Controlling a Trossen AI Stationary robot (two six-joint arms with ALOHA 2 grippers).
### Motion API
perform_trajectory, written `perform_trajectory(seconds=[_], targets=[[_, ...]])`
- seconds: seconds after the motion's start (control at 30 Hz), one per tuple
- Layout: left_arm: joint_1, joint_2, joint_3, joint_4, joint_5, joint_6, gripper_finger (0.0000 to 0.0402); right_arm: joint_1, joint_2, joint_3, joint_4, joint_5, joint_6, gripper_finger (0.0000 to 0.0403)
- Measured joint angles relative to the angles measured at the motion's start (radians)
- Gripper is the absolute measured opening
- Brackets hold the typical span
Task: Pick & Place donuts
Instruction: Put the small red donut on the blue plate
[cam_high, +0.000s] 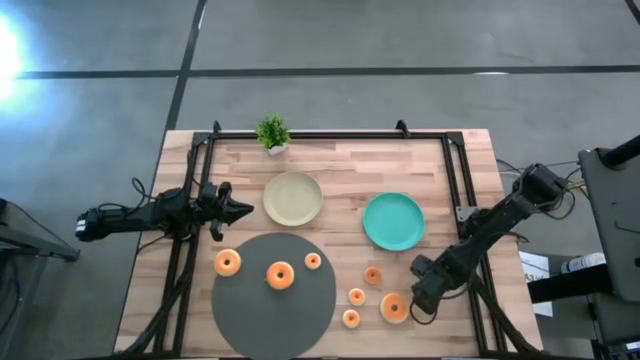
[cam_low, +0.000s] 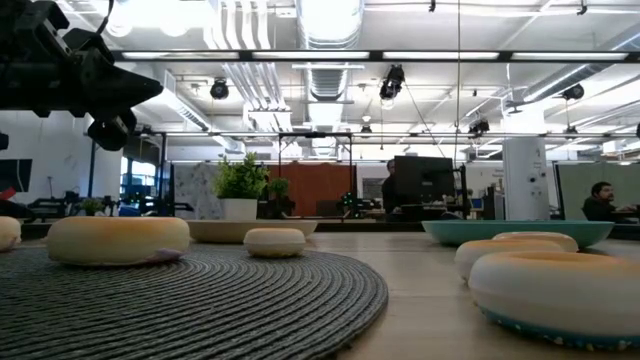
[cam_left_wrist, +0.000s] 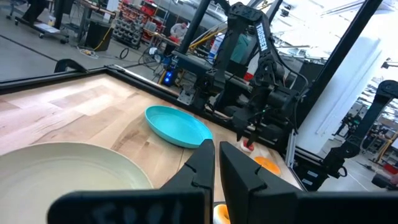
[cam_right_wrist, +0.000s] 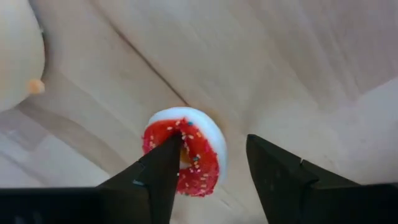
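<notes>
Three orange-tan donuts lie on the dark grey mat (cam_high: 272, 300): two larger (cam_high: 227, 262), (cam_high: 280, 275) and a tiny one (cam_high: 312, 261). More rest on the wood to the right: tiny ones (cam_high: 373, 275), (cam_high: 356, 296), (cam_high: 350, 318) and a larger one (cam_high: 394, 307). My right gripper (cam_high: 420, 292) is open, low over the table beside that larger donut. A small red-frosted donut (cam_right_wrist: 186, 155) lies under it, with one finger over its hole and the other outside its rim. My left gripper (cam_high: 240, 210) is shut and hovers left of the beige plate (cam_high: 293, 197). My right gripper comes from above at the red-frosted donut. One fingertip (cam_right_wrist: 174, 146) covers the hole's edge (cam_right_wrist: 186, 138), and the other finger (cam_right_wrist: 258, 152) stands clear of the white rim (cam_right_wrist: 221, 146). Whether the first finger touches the donut, I cannot tell.
The teal plate (cam_high: 393, 221) sits to the far side of my right gripper. A small potted plant (cam_high: 272, 133) stands at the table's far edge. Black rails (cam_high: 455, 170) run along the left, right and far edges. Bare wood lies between the two plates.
</notes>
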Motion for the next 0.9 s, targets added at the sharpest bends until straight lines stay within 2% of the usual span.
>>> perform_trajectory(seconds=[0.13,0.3,0.4,0.5,0.6,0.7,0.8,0.9], targets=[[0.000,0.000,0.000,0.000,0.000,0.000,0.0000,0.005,-0.004,-0.002,0.004,-0.049,-0.009,0.0112],[0.000,0.000,0.000,0.000,0.000,0.000,0.0000,0.007,-0.013,-0.004,0.003,-0.054,-0.012,0.0028],[0.000,0.000,0.000,0.000,0.000,0.000,0.0000,-0.020,-0.062,0.013,-0.006,0.001,0.010,0.0013],[0.000,0.000,0.000,0.000,0.000,0.000,0.0000,-0.081,-0.159,0.025,-0.064,0.112,0.054,0.0010],[0.000,0.000,0.000,0.000,0.000,0.000,0.0000,-0.184,-0.272,0.037,-0.177,0.216,0.083,0.0010],[0.000,0.000,0.000,0.000,0.000,0.000,0.0000,-0.345,-0.348,0.021,-0.274,0.289,0.062,0.0009],[0.000,0.000,0.000,0.000,0.000,0.000,0.0000,-0.534,-0.366,-0.010,-0.272,0.281,-0.060,0.0009],[0.000,0.000,0.000,0.000,0.000,0.000,0.0000,-0.688,-0.331,-0.022,-0.191,0.233,-0.225,0.0009]])
